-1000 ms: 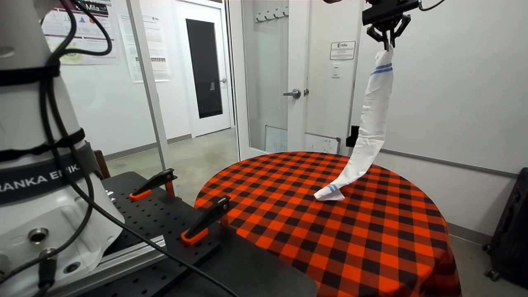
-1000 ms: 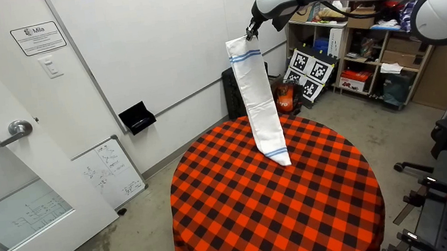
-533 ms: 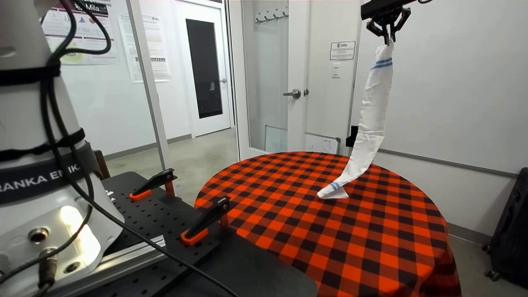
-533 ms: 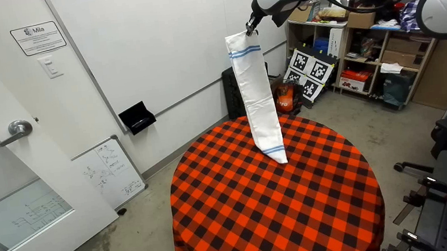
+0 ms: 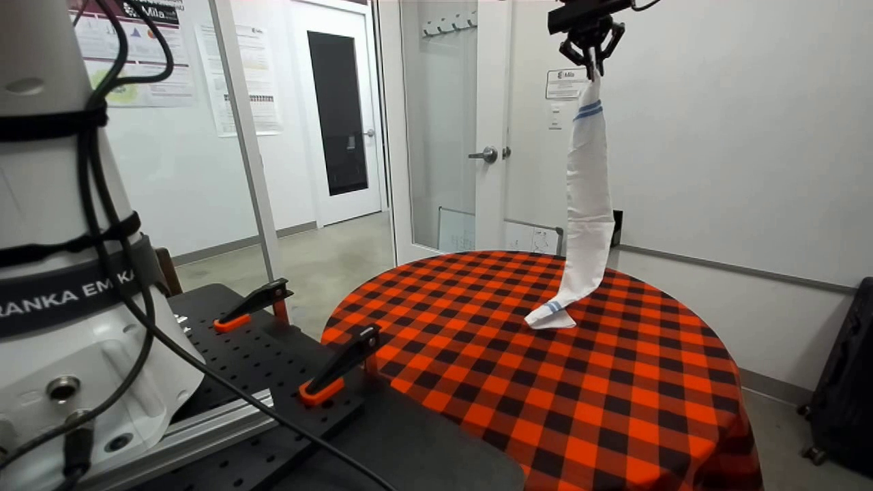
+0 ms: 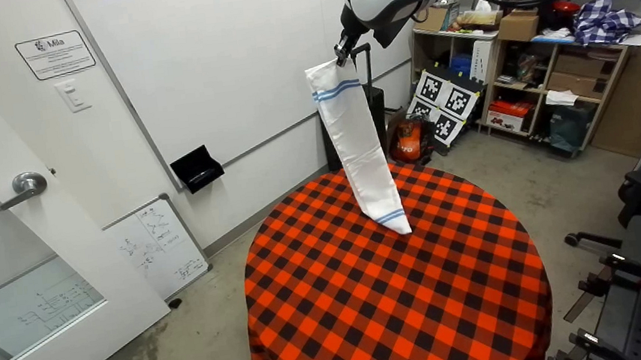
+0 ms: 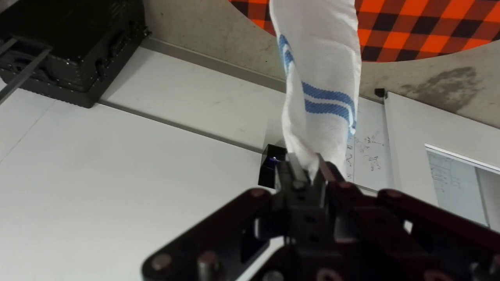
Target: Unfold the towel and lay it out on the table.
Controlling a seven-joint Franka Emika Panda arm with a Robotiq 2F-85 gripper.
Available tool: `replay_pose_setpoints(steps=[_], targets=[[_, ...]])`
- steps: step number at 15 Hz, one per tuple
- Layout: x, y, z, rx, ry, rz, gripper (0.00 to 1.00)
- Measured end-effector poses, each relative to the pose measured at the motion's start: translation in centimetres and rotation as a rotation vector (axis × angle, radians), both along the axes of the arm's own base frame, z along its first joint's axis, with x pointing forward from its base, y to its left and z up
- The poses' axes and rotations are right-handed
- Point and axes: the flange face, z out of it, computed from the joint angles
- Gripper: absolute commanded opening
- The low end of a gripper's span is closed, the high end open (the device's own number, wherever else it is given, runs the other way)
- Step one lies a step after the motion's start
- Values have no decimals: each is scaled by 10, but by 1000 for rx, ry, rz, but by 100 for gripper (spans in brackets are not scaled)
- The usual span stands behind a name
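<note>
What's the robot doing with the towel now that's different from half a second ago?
The gripper swung toward the left edge of both exterior views, carrying the top of the towel along. Nothing was grabbed or let go: the jaws stay closed on the towel. Its bottom end stayed put on the table.

Blue-striped towel (image 7: 326, 70) in the pincer (image 7: 310, 167).

The black two-fingered gripper (image 7: 308, 162), blurred in the wrist view, hides part of the white blue-striped cloth towel (image 7: 318, 64), and below it both exterior views cut off the round red-and-black-checked table (image 6: 394, 298).
</note>
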Motion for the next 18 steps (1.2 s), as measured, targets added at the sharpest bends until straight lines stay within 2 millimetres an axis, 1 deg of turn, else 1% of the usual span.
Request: replay_pose_setpoints(steps=[5,9,14,18], targets=[[-22,55,13,32,33,7,2],[-40,99,17,78,58,-1,2],[-67,163,8,115,113,43,2],[-89,205,2,127,148,86,2]])
